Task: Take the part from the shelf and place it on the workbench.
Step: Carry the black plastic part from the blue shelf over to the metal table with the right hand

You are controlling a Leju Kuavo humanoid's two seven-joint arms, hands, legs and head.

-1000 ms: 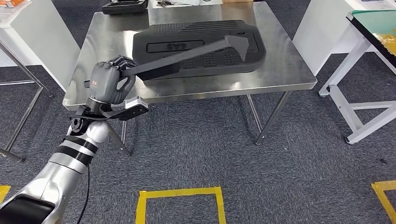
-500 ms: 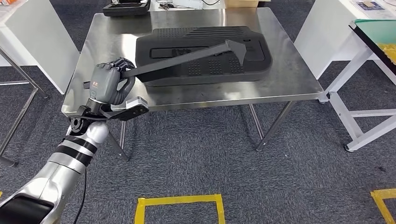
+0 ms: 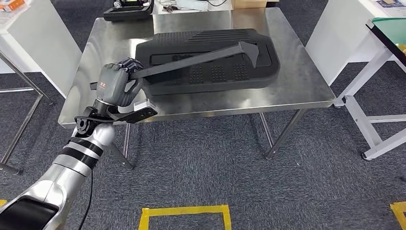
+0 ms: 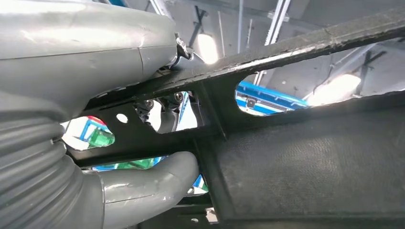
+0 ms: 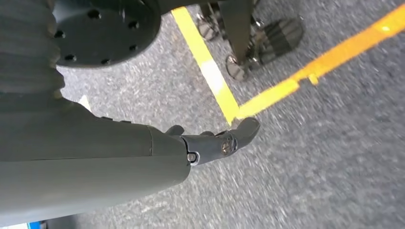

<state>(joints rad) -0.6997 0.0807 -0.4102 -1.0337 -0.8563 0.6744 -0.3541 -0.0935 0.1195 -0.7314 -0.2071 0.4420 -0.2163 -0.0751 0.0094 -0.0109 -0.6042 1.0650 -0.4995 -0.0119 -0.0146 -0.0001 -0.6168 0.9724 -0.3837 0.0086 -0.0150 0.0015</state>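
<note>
Black plastic part is reaching away from your left robot hand, which is gripping its near end so it clears the table. Your right robot hand is hanging empty, fingers loosely extended.

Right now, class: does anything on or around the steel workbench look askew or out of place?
Nothing looks damaged or spilled. The large black part lies slightly skewed on the workbench, and its thin bar slants above it, gripped by the left hand.

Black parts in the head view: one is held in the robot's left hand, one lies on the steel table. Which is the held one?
The long black bar, gripped at its near end by the left hand. The broad black panel lies flat on the steel table.
</note>
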